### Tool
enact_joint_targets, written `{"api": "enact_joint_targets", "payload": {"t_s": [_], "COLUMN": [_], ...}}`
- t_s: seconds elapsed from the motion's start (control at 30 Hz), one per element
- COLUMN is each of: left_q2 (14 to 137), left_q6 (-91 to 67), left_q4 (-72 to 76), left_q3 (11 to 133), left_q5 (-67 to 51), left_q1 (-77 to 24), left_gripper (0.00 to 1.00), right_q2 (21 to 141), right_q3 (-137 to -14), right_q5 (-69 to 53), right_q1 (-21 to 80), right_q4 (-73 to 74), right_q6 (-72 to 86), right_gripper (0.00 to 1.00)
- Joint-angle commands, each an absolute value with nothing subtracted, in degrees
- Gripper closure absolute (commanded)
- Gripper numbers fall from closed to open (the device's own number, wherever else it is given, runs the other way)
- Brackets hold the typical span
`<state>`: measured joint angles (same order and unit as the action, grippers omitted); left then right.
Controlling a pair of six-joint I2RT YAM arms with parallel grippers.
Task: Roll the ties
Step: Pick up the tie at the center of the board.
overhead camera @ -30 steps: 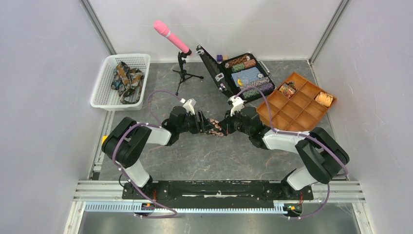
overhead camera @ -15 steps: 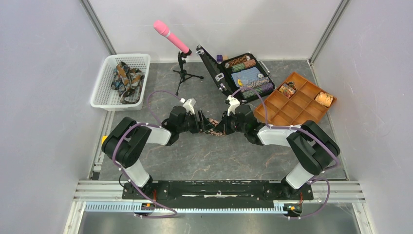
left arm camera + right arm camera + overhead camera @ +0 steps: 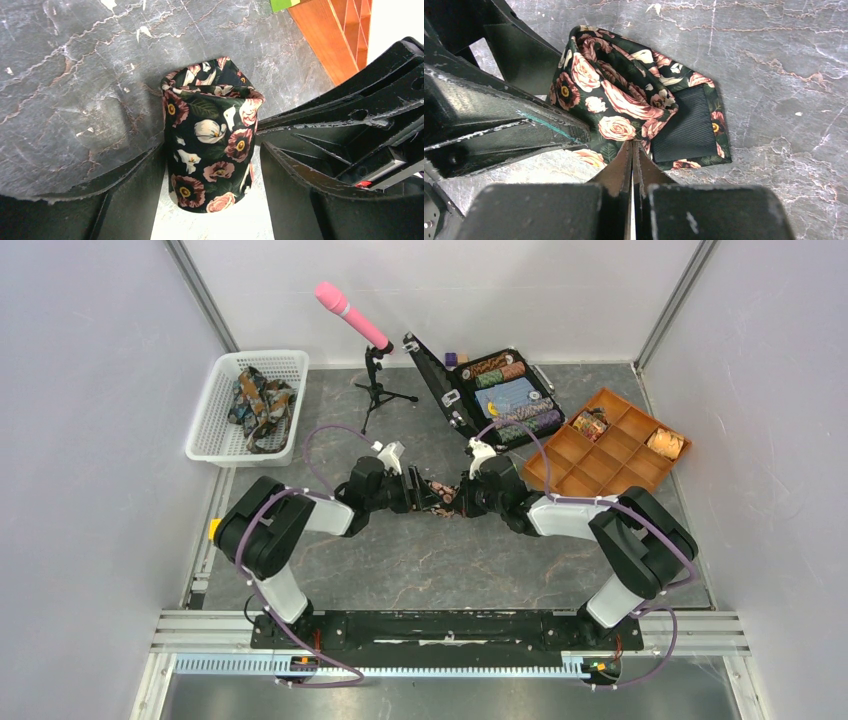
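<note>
Straddling rolled tie [image 3: 207, 125]: left end effector [image 3: 211, 150]

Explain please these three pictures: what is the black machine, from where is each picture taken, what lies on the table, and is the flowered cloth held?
The machine is two robot arms, the left arm and the right arm. One picture looks down from above; the other two come from cameras on the wrists. On the table stand a basket with other ties, an open case of chips, an orange tray and a pink microphone. In the middle is a rolled tie. The left fingers are open, one on each side of the roll. The right fingers are shut, their tips at its edge; whether they pinch cloth does not show.
</note>
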<state>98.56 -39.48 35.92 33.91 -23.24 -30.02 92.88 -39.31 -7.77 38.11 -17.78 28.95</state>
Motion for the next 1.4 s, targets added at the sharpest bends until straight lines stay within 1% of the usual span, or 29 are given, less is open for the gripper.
{"api": "enact_joint_targets", "payload": {"t_s": [0.0,0.57,0.67,0.83,1.03,1.17,1.37], "left_q2": [100.21,106.32,107.41,108.26,107.61,107.23,106.18], "left_q6": [-40.10,-41.03,-41.20,-41.92,-41.92,-41.92,-42.24], "left_q4": [38.63,42.10,42.91,44.63,44.65,44.17,43.71], "left_q3": [35.61,36.32,36.30,36.23,36.43,36.39,36.16], "left_q5": [-25.34,-28.65,-28.88,-29.51,-29.72,-29.62,-29.36], "left_q1": [-30.20,-30.67,-30.72,-30.85,-30.94,-30.94,-30.96], "left_gripper": [0.25,0.27,0.29,0.38,0.45,0.46,0.45], "right_q2": [93.77,94.45,94.32,94.30,93.69,91.41,82.55], "right_q3": [-41.55,-42.45,-42.43,-42.52,-42.58,-42.50,-41.46], "right_q5": [-5.89,-5.73,-5.67,-5.76,-6.23,-5.72,-0.40], "right_q1": [38.11,38.07,38.06,38.06,38.06,38.03,37.86], "right_q4": [-17.03,-16.44,-16.40,-16.26,-16.10,-14.88,-9.00], "right_q6": [28.08,27.37,27.17,26.90,26.60,25.56,22.64], "right_gripper": [1.00,1.00,1.00,1.00,1.00,0.99,0.94]}}
